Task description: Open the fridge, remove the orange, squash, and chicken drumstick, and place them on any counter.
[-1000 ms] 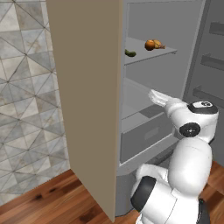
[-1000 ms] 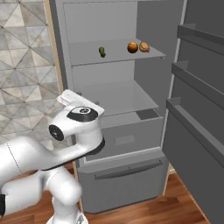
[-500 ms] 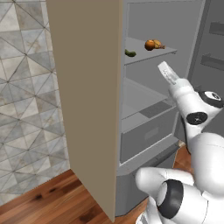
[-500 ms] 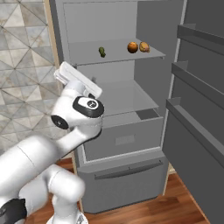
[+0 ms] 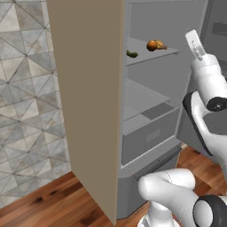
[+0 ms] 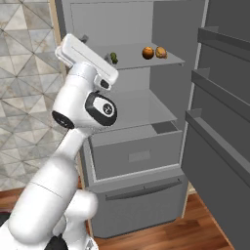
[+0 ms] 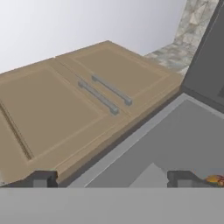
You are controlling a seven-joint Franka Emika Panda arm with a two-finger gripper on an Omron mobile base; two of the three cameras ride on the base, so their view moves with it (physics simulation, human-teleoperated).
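Observation:
The fridge (image 5: 148,95) (image 6: 128,19) stands open, its door (image 6: 222,127) swung to the right. On its upper shelf lie the dark green squash (image 5: 132,54) (image 6: 114,57), the orange (image 5: 152,45) (image 6: 148,52) and the golden-brown chicken drumstick (image 5: 161,45) (image 6: 161,52). My hand (image 5: 195,42) (image 6: 87,57) is raised in front of that shelf and tilted upward, apart from all three. My gripper (image 7: 112,178) is open with nothing between its fingertips (image 7: 41,178). A sliver of orange colour (image 7: 215,179) shows at the hand view's lower right. The counter is out of view.
A tall beige panel (image 5: 88,88) flanks the fridge on the left, with a grey tiled wall (image 5: 26,88) beyond. Beige cabinets with bar handles (image 7: 105,94) sit above the fridge. Drawers (image 6: 134,154) fill the fridge's lower part. Door shelves (image 6: 215,80) jut out on the right.
My arm has lifted from the middle shelf's height up to the upper shelf, and the hand has tilted upward. The jaws stayed open. The food has not moved.

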